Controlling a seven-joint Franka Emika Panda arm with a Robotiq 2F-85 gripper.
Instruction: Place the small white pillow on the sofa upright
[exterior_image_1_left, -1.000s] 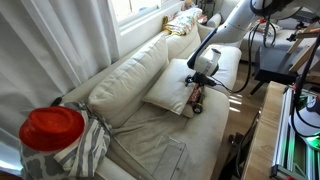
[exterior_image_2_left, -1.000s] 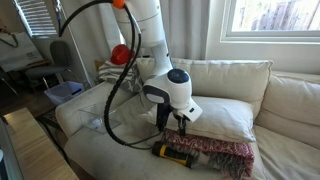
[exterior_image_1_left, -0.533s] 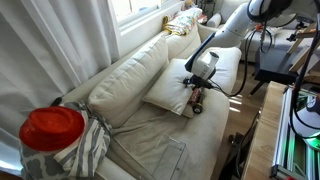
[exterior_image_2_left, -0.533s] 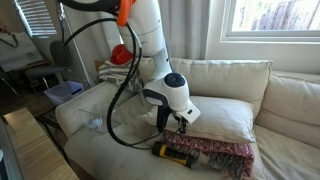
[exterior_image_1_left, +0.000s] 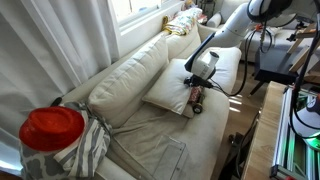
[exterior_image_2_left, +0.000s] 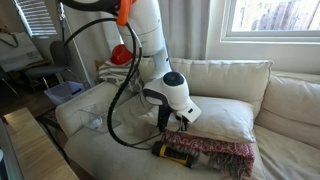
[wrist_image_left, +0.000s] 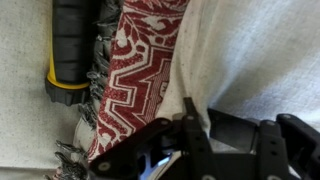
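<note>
The small white pillow (exterior_image_1_left: 168, 86) (exterior_image_2_left: 222, 118) lies flat on the sofa (exterior_image_1_left: 128, 78) (exterior_image_2_left: 88, 116) seat, its front edge resting over a red patterned throw (exterior_image_2_left: 212, 152) (wrist_image_left: 138, 62). My gripper (exterior_image_1_left: 197, 87) (exterior_image_2_left: 178, 124) is down at that front edge, near a corner. In the wrist view the gripper (wrist_image_left: 205, 112) enters from the bottom. Its jaws are shut, with a fold of the white pillow (wrist_image_left: 250, 50) pinched between them.
A yellow and black tool (exterior_image_2_left: 172, 153) (wrist_image_left: 70, 45) lies on the seat beside the red throw's fringe. A red round object (exterior_image_1_left: 52, 127) sits on striped cloth at the sofa's near end. A desk with equipment (exterior_image_1_left: 285, 55) stands in front of the sofa. Plump back cushions (exterior_image_2_left: 290, 100) line the rear.
The jaws have gone from open to shut on the white pillow's front edge. The arm has barely shifted, and the pillow still lies flat.
</note>
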